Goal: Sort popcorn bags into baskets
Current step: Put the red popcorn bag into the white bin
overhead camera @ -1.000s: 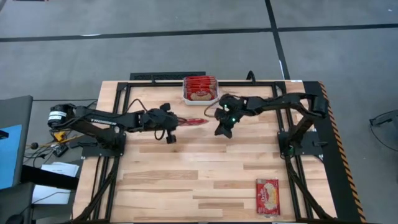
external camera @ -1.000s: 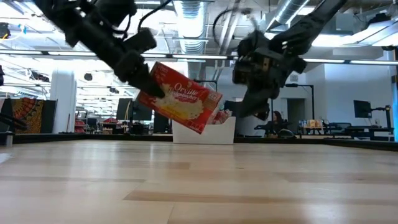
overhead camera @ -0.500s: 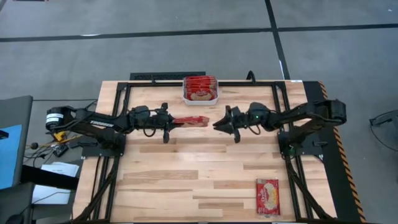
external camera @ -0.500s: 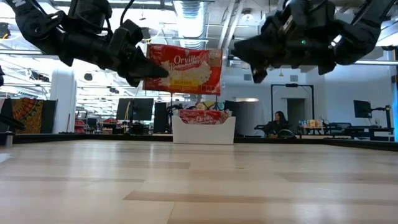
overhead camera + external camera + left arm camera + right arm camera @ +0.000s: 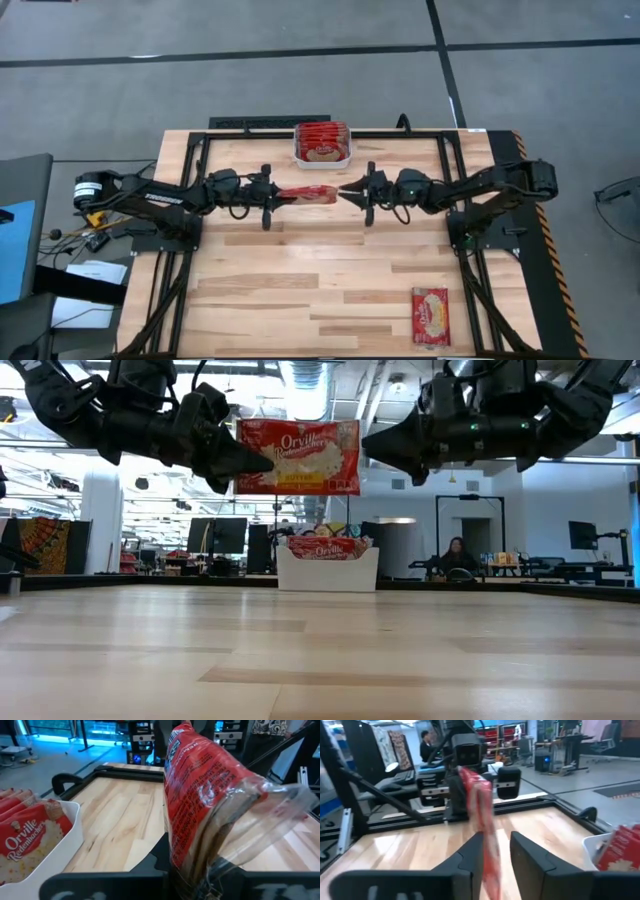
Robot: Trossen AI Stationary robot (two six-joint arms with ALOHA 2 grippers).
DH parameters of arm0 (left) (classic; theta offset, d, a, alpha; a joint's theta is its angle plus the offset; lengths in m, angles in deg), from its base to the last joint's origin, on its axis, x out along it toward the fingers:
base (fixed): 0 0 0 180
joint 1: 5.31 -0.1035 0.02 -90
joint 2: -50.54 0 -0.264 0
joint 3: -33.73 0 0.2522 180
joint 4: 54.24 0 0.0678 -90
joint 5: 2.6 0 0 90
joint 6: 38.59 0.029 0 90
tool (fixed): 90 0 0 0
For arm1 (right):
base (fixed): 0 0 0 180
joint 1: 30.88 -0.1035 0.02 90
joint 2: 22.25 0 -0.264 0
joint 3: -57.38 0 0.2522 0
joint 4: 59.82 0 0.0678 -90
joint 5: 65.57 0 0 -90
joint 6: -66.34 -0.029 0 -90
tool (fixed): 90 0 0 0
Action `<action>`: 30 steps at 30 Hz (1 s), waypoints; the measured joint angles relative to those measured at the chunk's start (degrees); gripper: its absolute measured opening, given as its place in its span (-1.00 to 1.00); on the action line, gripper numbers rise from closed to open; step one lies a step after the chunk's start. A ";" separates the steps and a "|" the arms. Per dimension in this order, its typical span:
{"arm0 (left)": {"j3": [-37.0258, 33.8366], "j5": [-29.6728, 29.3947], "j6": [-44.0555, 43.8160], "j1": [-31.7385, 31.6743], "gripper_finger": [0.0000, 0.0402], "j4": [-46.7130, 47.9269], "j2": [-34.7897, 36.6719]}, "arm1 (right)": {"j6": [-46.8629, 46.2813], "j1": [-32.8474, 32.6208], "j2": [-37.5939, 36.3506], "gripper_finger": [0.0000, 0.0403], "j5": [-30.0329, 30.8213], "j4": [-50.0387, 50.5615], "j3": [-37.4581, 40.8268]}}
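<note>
My left gripper (image 5: 278, 194) is shut on a red popcorn bag (image 5: 308, 193) and keeps it in the air over the table's far middle. The bag (image 5: 298, 456) stands on edge, its pale oval picture facing the near side. My right gripper (image 5: 345, 190) is open and level, facing the bag's free end. In the right wrist view the edge-on bag (image 5: 485, 827) shows between its two fingers (image 5: 472, 857); I cannot tell whether they touch it. The white basket (image 5: 323, 155) stands at the far edge with several bags (image 5: 25, 837) upright inside. One more bag (image 5: 430, 313) lies flat near the right near corner. My left gripper pinches the bag by its left short end (image 5: 197, 857), coming level from the table's left. The bag's clear wrapper puckers at the fingers, and the bag itself hides the fingertips. The bag is lifted clear and sticks out level toward the right arm, standing on its long edge.
A black frame (image 5: 250, 125) runs along the far edge and down both sides by the arm bases. Bare wooden table (image 5: 300, 280) lies between the arms and the near edge. A person (image 5: 455, 550) sits in the room far behind the table.
My left gripper has raised the bag and turned it from a slant to level, drawing back a little toward the left. My right gripper has swung up from pointing down to level, then moved left to the bag's free end.
</note>
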 joint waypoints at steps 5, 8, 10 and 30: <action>0.00 -0.10 0.60 0.00 -0.96 -0.25 0.00 | 1.91 -0.12 0.01 -0.09 0.36 -0.45 -0.33; 0.00 -0.26 0.84 -0.02 -0.96 -0.97 -0.02 | 2.38 -0.39 0.02 0.14 -1.53 0.39 -1.86; 0.00 -0.28 0.85 -0.02 -0.96 -1.47 -0.02 | 2.51 -0.42 0.02 0.23 -3.09 2.70 -3.28; 0.04 1.92 0.56 -0.02 -0.96 -2.55 0.17 | 2.47 0.13 -0.75 -0.91 -1.54 18.42 -8.44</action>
